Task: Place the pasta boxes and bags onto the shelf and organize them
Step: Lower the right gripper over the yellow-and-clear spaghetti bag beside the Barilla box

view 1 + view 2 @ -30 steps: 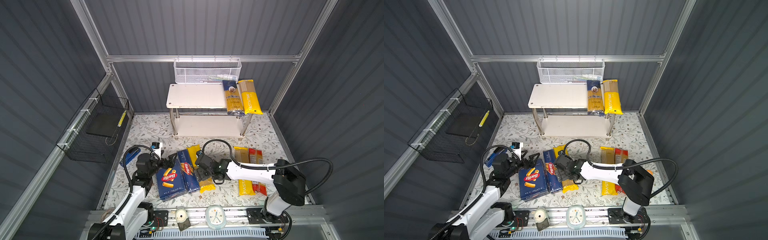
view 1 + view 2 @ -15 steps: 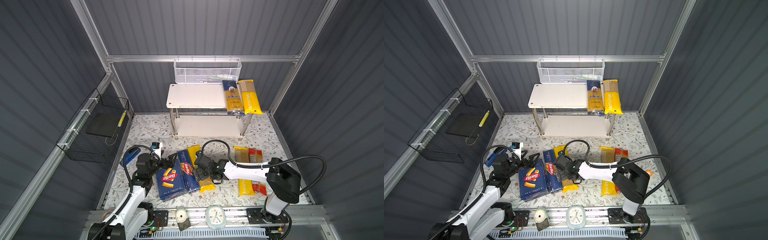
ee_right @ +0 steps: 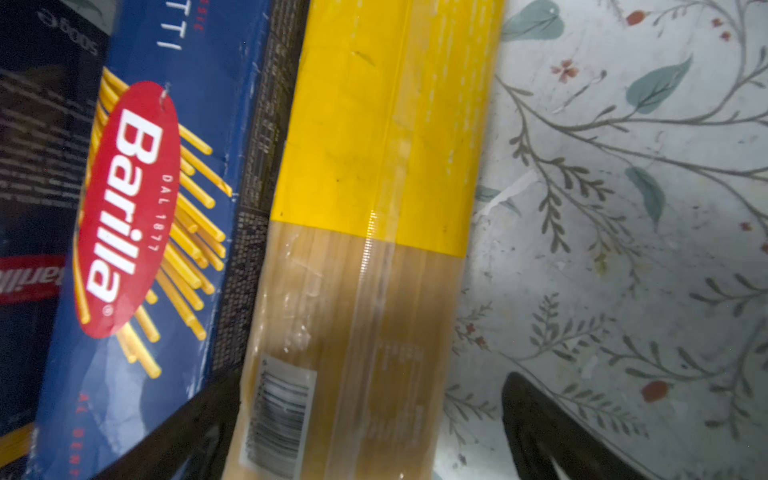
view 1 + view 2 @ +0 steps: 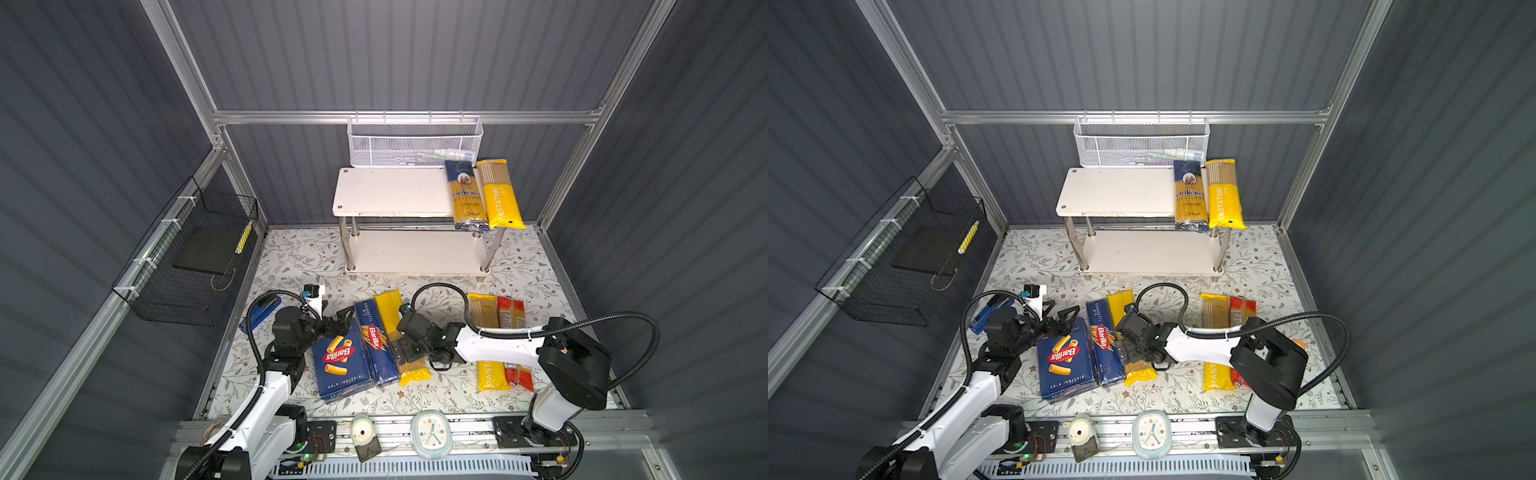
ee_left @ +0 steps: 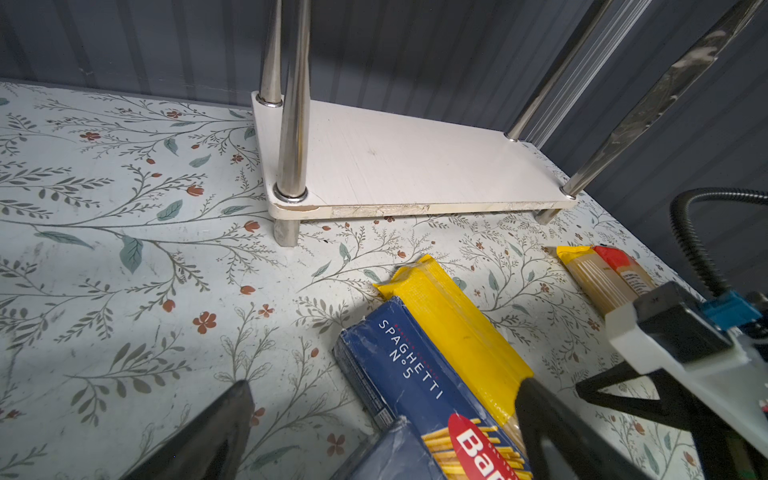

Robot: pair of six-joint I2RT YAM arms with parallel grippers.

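The walls are dark grey with lines. The floor is white with little leaves and flowers. A black wire basket hangs on one wall.

Ankara bag, Pastatime bag atop shelf; rigatoni box, spaghetti box, three bags flat on floor.

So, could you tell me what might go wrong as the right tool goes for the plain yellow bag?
The open right tool straddles the plain yellow bag, with one finger right beside the spaghetti box; closing could catch the box too.
It sits toward the bag's near end, so the far end may droop when lifted.
The ankara bag and a PASTATIME bag overhang the front edge of the shelf; a clumsy placement could knock them off.
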